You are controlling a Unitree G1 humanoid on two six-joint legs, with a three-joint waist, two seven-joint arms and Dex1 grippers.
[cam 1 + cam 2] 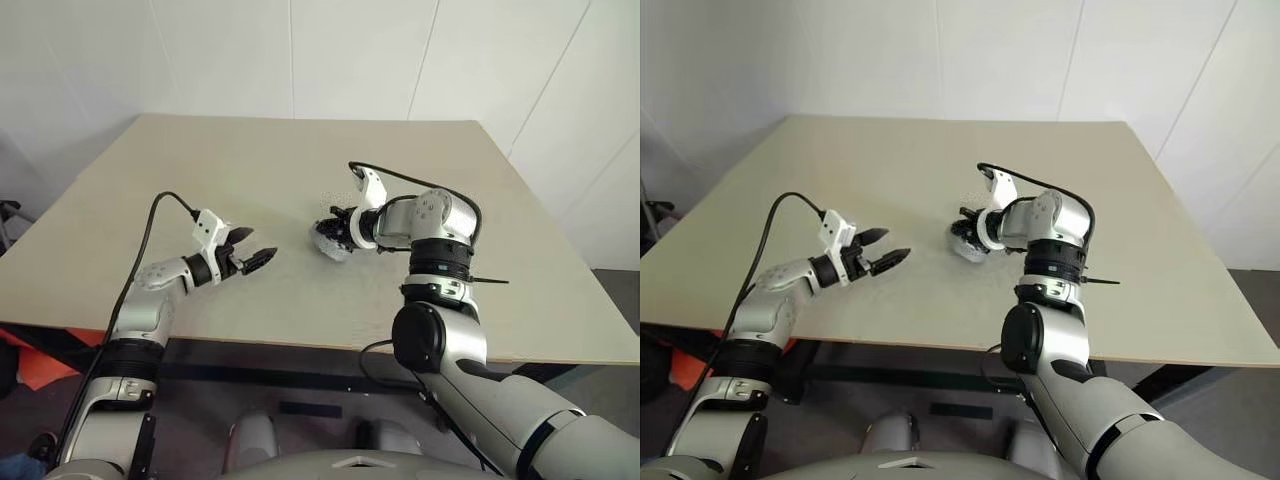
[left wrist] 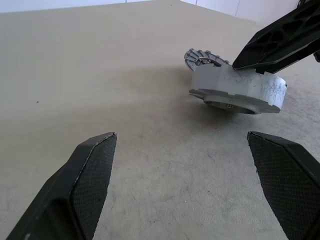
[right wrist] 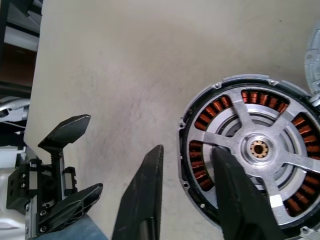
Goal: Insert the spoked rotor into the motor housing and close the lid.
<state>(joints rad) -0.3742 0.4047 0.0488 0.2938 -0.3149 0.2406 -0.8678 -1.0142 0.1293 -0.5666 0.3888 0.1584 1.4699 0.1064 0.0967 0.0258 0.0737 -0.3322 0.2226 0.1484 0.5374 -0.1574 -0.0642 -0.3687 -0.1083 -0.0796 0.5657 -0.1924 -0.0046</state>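
The motor housing (image 3: 235,79) is tilted up off the table a little right of centre, silver-rimmed. The spoked rotor (image 3: 257,96) sits inside it, its copper windings ringing a silvery hub. My right gripper (image 3: 187,150) reaches down over the housing's near edge. Its fingers are apart and straddle the rim, one outside and one over the rotor. The lid (image 3: 315,52), a pale toothed disc, is tilted up with the housing (image 2: 235,86), attached at its edge. My left gripper (image 1: 258,243) hovers to the left of the housing, open and empty, pointing at it.
The beige table (image 1: 300,330) runs wide on all sides of the parts, with its front edge close to me. White walls stand behind it. An orange object (image 1: 40,362) lies on the floor under the table's left corner.
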